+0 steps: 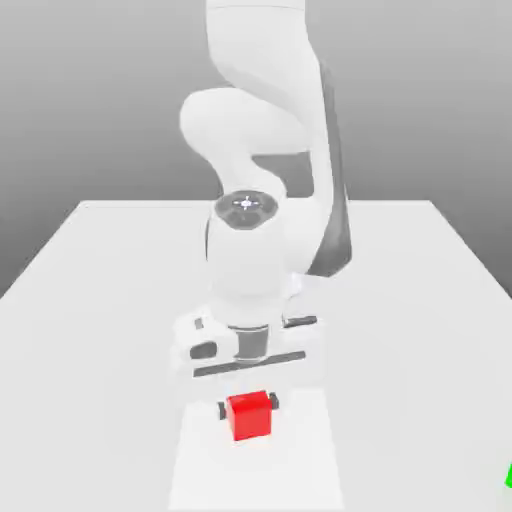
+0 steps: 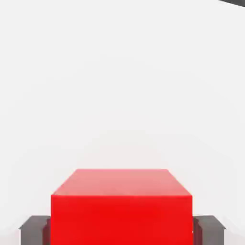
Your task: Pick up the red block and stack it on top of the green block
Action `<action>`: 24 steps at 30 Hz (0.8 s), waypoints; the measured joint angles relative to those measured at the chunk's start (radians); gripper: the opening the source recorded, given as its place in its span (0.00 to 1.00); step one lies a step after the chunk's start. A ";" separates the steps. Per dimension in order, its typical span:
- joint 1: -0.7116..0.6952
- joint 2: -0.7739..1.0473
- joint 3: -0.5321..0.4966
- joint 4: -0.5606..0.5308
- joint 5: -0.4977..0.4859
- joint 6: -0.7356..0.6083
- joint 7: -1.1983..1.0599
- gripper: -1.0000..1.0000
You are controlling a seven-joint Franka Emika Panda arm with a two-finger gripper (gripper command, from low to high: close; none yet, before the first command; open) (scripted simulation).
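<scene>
The hand [image 1: 248, 406] is clamped on the red block [image 1: 250, 416], its two fingertips pressed to opposite sides, low over the white table [image 1: 400, 350]. The green block [image 1: 510, 476] sits well apart, at the edge of the exterior view's right. The step in hand looks like the grasp; next calls for a straight lift, then a carry across to the green block.

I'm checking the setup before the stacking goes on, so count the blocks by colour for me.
Red: 1, the block between the fingers of the gripper
Green: 1, the block cut off by the edge at the exterior view's right
Total: 2 blocks
</scene>
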 joint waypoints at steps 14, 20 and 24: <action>0.069 -0.175 0.056 0.095 -0.121 -0.271 0.065 0.00; 0.180 -0.060 0.143 0.311 -0.165 -0.377 0.059 0.00; 0.258 0.018 0.210 0.456 -0.184 -0.448 0.048 0.00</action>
